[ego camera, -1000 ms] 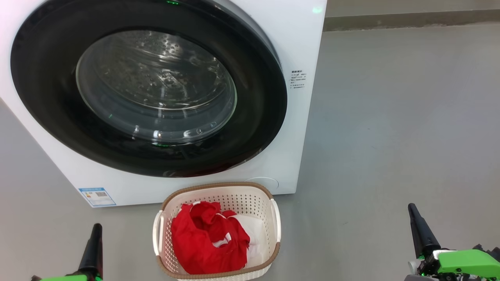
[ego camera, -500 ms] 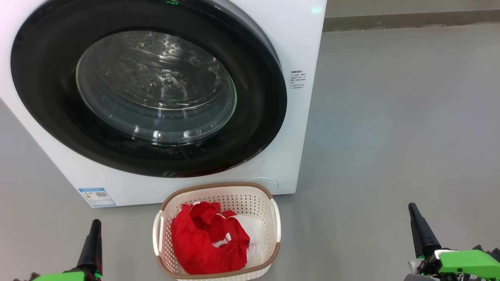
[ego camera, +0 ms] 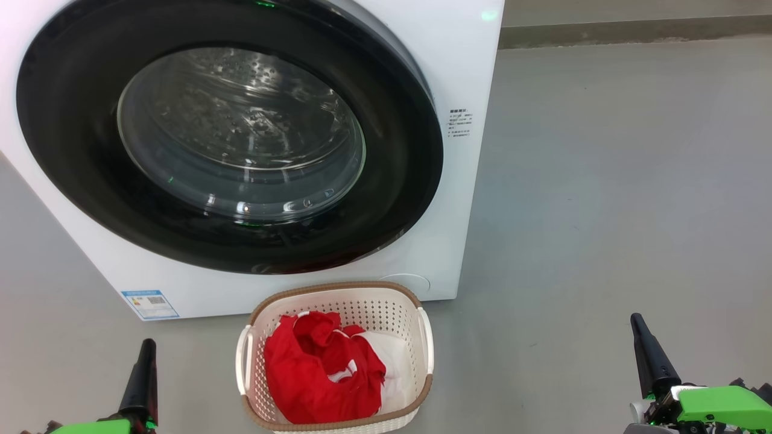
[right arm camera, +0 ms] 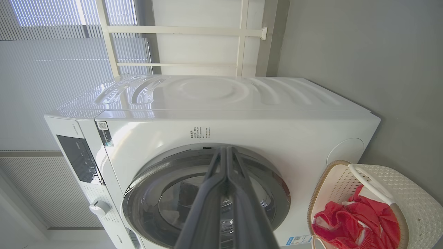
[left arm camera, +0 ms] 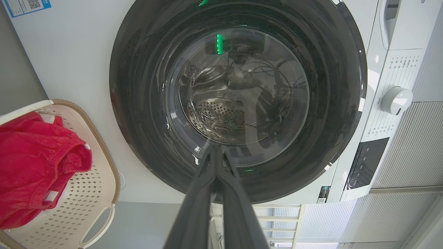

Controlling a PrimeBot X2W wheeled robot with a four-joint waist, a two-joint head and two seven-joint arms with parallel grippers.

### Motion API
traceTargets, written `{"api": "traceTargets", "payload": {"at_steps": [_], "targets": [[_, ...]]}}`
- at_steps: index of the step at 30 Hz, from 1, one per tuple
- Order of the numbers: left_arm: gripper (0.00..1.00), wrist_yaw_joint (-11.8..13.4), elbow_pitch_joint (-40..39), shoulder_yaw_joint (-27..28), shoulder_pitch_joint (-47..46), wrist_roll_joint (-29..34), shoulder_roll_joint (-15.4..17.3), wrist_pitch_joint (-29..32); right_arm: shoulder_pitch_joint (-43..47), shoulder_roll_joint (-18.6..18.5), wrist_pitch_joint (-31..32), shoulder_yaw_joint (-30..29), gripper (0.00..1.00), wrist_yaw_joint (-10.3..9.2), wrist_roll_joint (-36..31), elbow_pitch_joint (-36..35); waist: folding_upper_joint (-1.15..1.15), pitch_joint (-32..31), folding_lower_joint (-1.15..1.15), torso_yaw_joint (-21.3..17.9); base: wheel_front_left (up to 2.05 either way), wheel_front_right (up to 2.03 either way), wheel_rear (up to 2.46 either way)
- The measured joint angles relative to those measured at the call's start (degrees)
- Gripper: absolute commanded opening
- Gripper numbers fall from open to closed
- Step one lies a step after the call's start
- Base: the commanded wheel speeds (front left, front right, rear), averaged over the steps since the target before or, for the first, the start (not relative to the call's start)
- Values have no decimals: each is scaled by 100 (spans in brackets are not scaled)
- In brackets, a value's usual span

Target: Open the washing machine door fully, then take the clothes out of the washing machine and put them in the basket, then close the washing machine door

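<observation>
Both arms low, nearest me. Left gripper [ego camera: 148,349] and right gripper [ego camera: 636,324]: fingers pressed together, nothing held, tips aimed toward the machine.

Basket [ego camera: 338,286] on the floor between them, closer to the left one, long axis running along the machine's front. Clothes [ego camera: 319,374] heaped inside, none over the rim.

Just beyond, the washing machine door [ego camera: 241,132] sits flush in the washing machine [ego camera: 467,60]. The drum behind the glass looks empty.

Judgement: all three steps appear done. If the latch needs a confirming push, the door lies straight ahead of the left gripper, the nearer arm.
</observation>
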Motion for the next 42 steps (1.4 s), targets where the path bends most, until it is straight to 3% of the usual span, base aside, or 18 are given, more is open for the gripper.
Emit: {"api": "traceTargets", "payload": {"at_steps": [42], "targets": [[0,0,0,11,0,0,-13,0,0,1,0,0,0,0,0,0,0,0,0,0,0,0,0]]}}
